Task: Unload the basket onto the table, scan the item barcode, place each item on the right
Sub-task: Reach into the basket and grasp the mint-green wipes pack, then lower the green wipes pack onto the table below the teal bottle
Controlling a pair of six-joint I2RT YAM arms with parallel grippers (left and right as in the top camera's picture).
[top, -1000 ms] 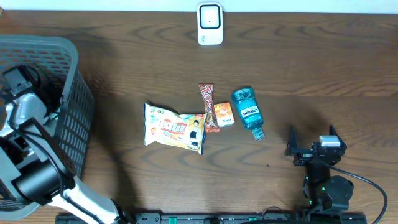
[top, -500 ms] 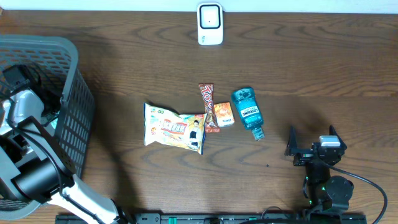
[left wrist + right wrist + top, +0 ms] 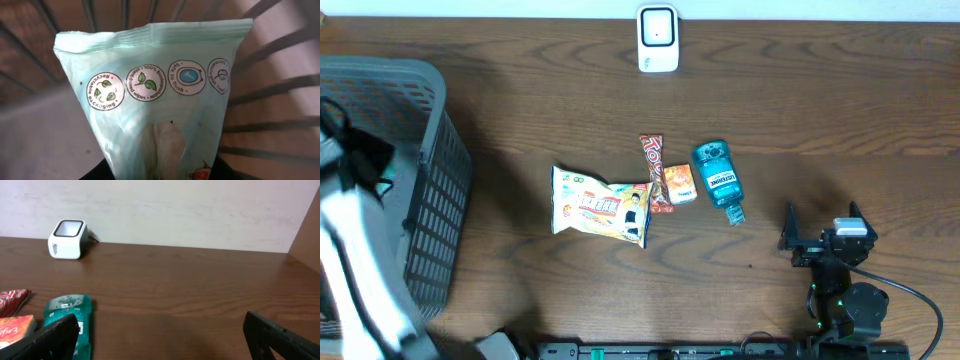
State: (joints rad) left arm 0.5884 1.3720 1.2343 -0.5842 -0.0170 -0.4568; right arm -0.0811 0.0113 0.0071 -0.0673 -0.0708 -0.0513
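Stuff on the table [image 3: 820, 100] unmoved vs a second ago. Left arm [image 3: 355, 260] has swung over the grey basket [image 3: 430, 170], blurred. Wipes pack [image 3: 155, 100] is coming up out of the basket, left pincer [image 3: 160, 172] clamped on its lower end. Right pincer [image 3: 162, 335] still wide open.

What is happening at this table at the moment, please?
The left gripper is lifting up out of the grey basket, closed on a pale green wipes packet. The right gripper rests open near the front of the table, holding nothing. A snack bag, chocolate bar, small orange box and mouthwash bottle lie mid-table. The white scanner stands at the far edge, with nothing in front of it yet.
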